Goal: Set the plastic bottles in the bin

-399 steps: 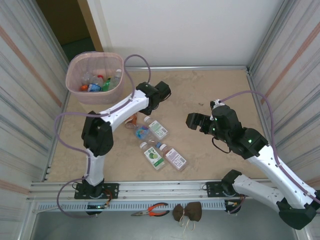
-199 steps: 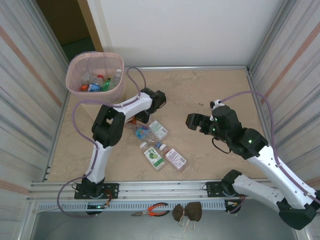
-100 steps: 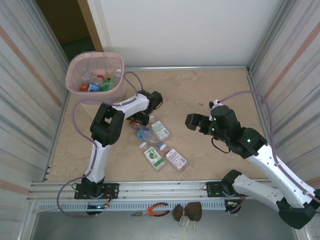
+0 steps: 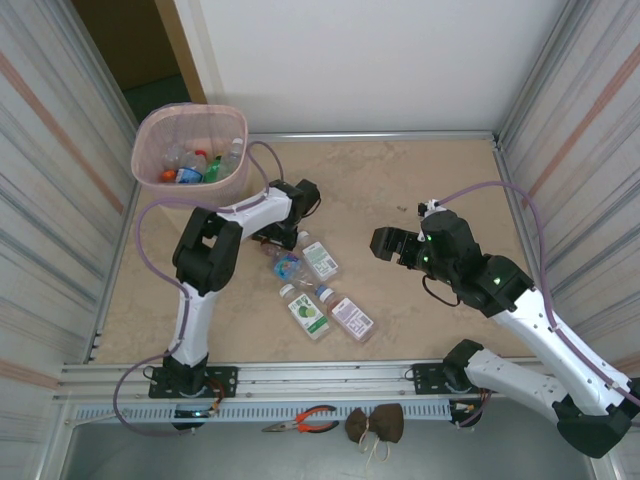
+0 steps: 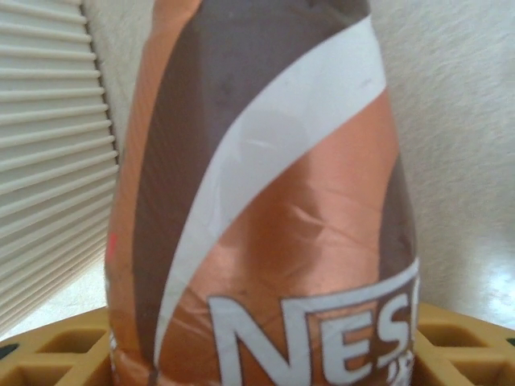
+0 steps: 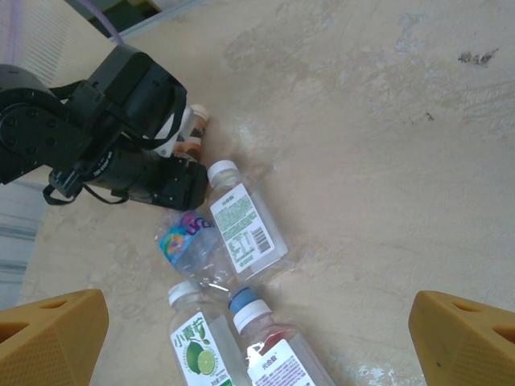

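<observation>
The left claw [image 6: 179, 145] sits low over a brown bottle [image 5: 265, 201] lying on the surface [image 4: 400, 190] near the bin [image 4: 240, 122]; the bottle's long axis runs straight out between the fingers, narrow end away from the wrist; whether it is gripped I cannot tell; four more bottles [image 4: 308, 312] lie close by, the labelled three with caps toward the far left; the right claw [image 4: 383, 243] hovers wide open.

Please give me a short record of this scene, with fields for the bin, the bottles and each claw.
bin: far left corner, with bottles inside
loose bottles: four lying together on the table
left claw: around the brown bottle, grip unclear
right claw: open, empty, above the table
</observation>
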